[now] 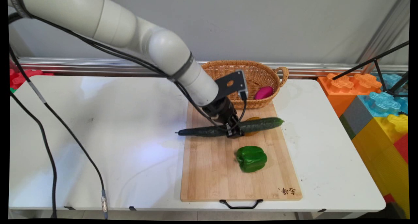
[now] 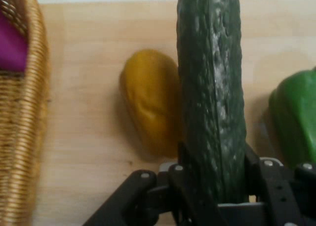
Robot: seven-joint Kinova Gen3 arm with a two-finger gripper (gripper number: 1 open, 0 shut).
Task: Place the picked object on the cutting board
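White table [image 1: 98, 126], wooden cutting board [image 1: 212, 171] and wicker basket [image 1: 258, 74] on it

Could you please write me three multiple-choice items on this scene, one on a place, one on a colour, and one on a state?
1. Where does the green bell pepper lie?
A. in the basket
B. on the wooden cutting board
C. on the bare table

2. What colour is the object in the woven wicker basket?
A. magenta
B. blue
C. white

3. How is the black two-finger tool?
A. open, empty
B. shut on the long dark green cucumber
C. shut on the pepper

Key: B, the pepper rests on the board; A, the magenta object shows inside; B, the fingers clamp the cucumber's middle.
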